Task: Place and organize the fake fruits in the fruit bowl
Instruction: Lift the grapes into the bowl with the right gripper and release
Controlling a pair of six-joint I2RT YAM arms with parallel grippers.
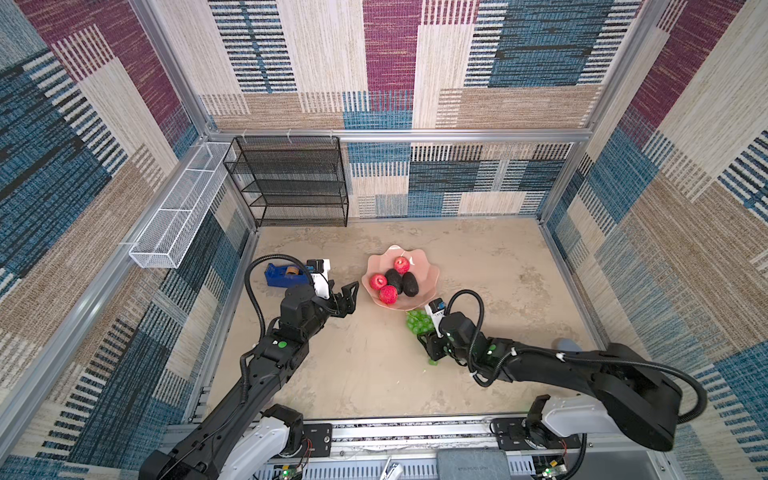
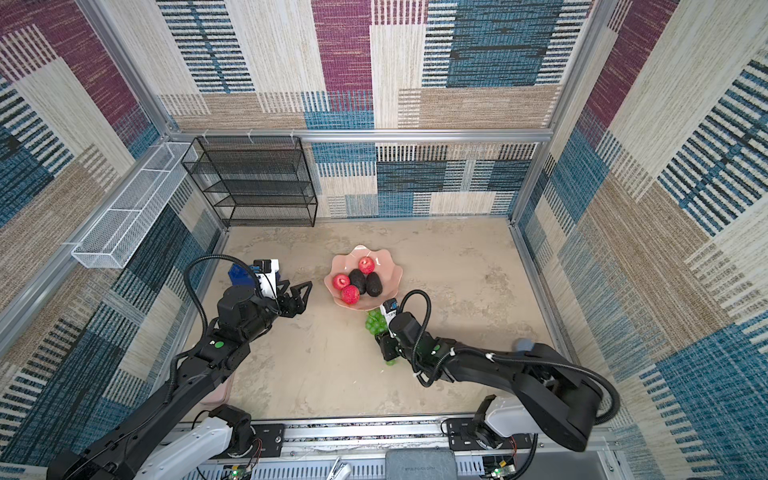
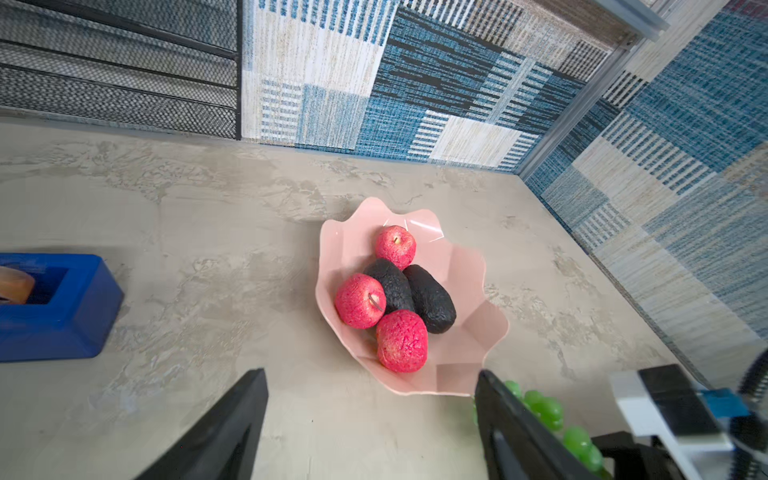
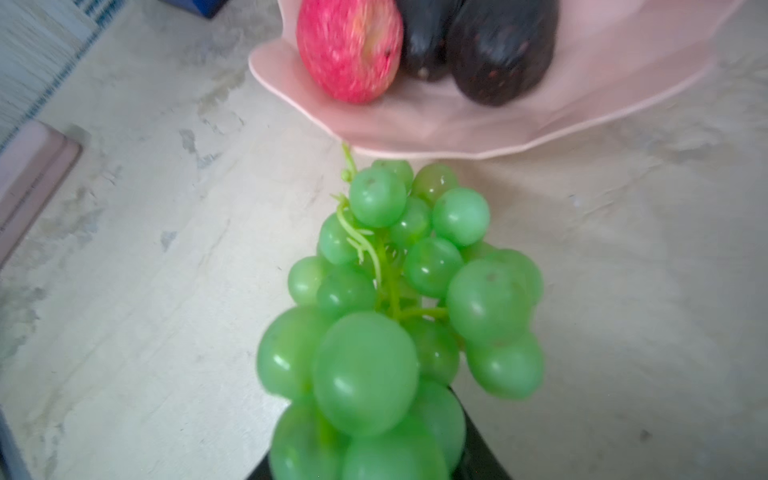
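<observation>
Shiny green grapes (image 4: 399,299) were just beside the pink bowl (image 1: 430,274), right tool (image 1: 428,347) closed tight on them, bowl held three red apples (image 1: 378,281) and two dark avocados (image 1: 409,284), left tool (image 1: 350,299) was open and empty.

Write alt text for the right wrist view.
A bunch of green grapes fills the foreground, clamped in the right gripper. Just beyond sits the pink bowl holding a red apple and two dark avocados.

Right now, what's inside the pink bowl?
Three red apples and two dark avocados, packed together in the bowl. Whatever lies beneath them is covered. The grapes are outside it.
</observation>
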